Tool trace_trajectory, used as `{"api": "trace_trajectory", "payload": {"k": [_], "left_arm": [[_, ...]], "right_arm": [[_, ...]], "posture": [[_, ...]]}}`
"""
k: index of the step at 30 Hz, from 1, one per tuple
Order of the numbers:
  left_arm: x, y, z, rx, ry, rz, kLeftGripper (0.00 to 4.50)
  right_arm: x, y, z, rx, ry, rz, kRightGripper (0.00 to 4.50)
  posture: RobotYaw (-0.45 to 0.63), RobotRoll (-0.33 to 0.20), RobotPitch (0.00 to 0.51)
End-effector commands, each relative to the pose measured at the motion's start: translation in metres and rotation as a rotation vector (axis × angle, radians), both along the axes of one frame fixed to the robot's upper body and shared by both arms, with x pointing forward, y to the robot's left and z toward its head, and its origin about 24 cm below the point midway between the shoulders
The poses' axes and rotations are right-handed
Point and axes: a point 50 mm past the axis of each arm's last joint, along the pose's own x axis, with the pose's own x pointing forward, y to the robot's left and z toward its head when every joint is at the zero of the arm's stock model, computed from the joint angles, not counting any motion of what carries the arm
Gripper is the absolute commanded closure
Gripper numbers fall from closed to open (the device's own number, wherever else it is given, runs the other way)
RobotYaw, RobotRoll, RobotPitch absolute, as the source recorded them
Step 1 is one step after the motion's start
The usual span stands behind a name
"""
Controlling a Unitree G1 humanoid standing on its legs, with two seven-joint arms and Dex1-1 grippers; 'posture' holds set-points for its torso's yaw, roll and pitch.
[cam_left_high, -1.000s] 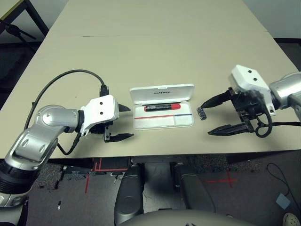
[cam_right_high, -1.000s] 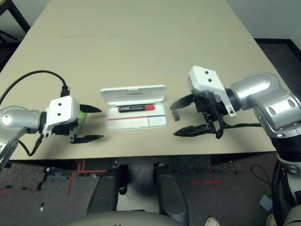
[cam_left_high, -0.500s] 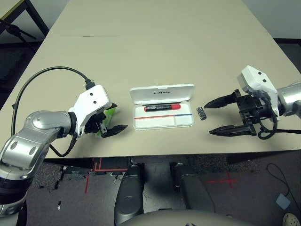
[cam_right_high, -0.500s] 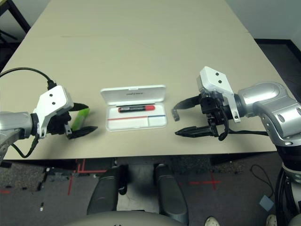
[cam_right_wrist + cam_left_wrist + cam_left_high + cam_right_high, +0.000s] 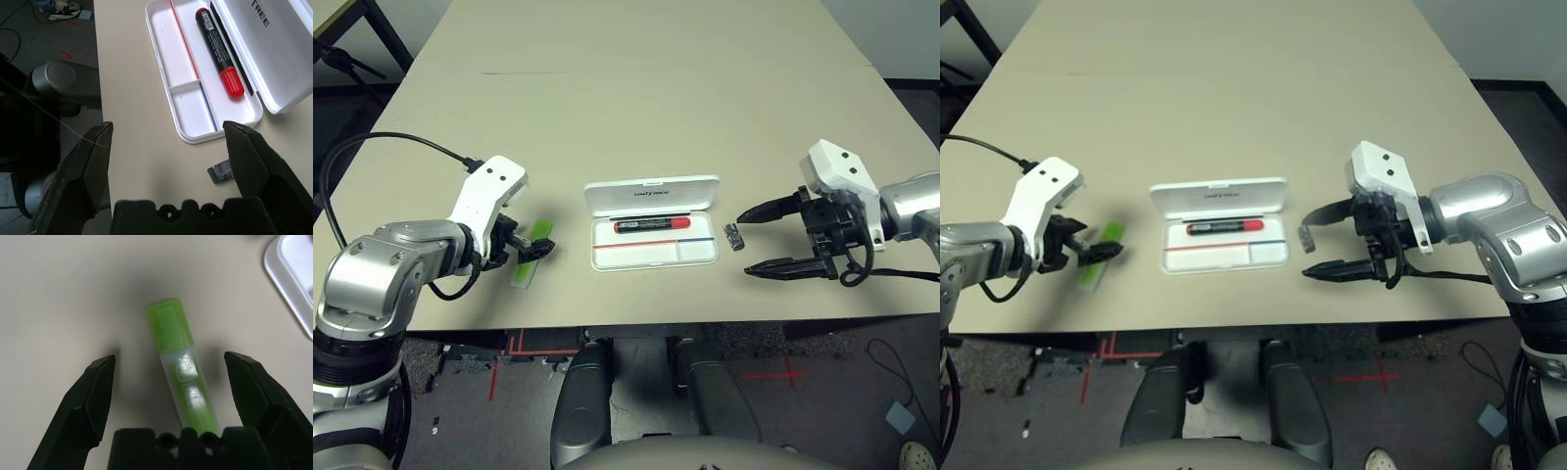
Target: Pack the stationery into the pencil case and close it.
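Pencil case point(image 5: 654, 257) is open with just the marker point(image 5: 652, 224) packed; highlighter point(image 5: 183, 369) is next, left gripper point(image 5: 170, 357) spread wide and empty over it, so lowering and squeezing is needed. Right gripper point(image 5: 168, 125) is wide open too, nothing held.

Pencil case: white, red and blue stripes

Pencil case point(image 5: 653, 257) white, dark lettering on lid; red stripe toward 9 o'clock, blue toward 3. Marker point(image 5: 651, 224) black and red, red end at 3 o'clock. Highlighter point(image 5: 183, 367) green with whitish, clear-looking section. Tabletop point(image 5: 646, 117) plain beige. Fingers point(image 5: 95, 396) black.
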Motion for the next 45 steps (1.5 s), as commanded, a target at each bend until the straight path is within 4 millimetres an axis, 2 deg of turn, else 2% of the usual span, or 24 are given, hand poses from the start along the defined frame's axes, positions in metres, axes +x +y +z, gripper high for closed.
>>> {"api": "trace_trajectory", "payload": {"k": [1,16,20,26,27,33,40,45], "left_arm": [[0.001,0.002,-0.009,0.002,0.046,0.025,0.00],[-0.006,0.000,-0.031,0.001,0.126,0.060,0.00],[-0.009,0.001,-0.034,0.007,0.146,0.052,0.95],[-0.013,-0.001,-0.032,0.023,0.159,-0.010,3.26],[-0.015,-0.001,-0.032,0.038,0.158,-0.036,3.44],[-0.019,-0.004,-0.026,0.118,0.116,-0.240,3.43],[-0.013,-0.018,0.003,0.149,-0.029,-0.542,3.43],[-0.010,-0.025,0.015,0.216,-0.063,-0.690,3.43]], "right_arm": [[-0.002,0.002,-0.003,-0.010,0.004,0.014,0.04],[-0.001,0.004,-0.005,-0.020,-0.015,0.019,0.04],[0.000,0.006,-0.005,-0.018,-0.018,0.023,0.00],[0.001,0.007,-0.006,-0.018,-0.023,0.025,0.00],[0.001,0.007,-0.006,-0.018,-0.025,0.025,0.00],[0.003,0.007,-0.006,-0.021,-0.033,0.024,0.00],[0.006,0.004,-0.008,-0.045,-0.043,0.021,0.00],[0.008,0.003,-0.008,-0.054,-0.048,0.021,0.00]], "posture": [[0.06,0.000,0.222],[0.05,0.000,0.223],[0.05,0.000,0.223],[0.05,0.000,0.221],[0.05,0.000,0.221],[0.05,0.000,0.211],[0.04,0.000,0.202],[0.04,0.000,0.197]]}}
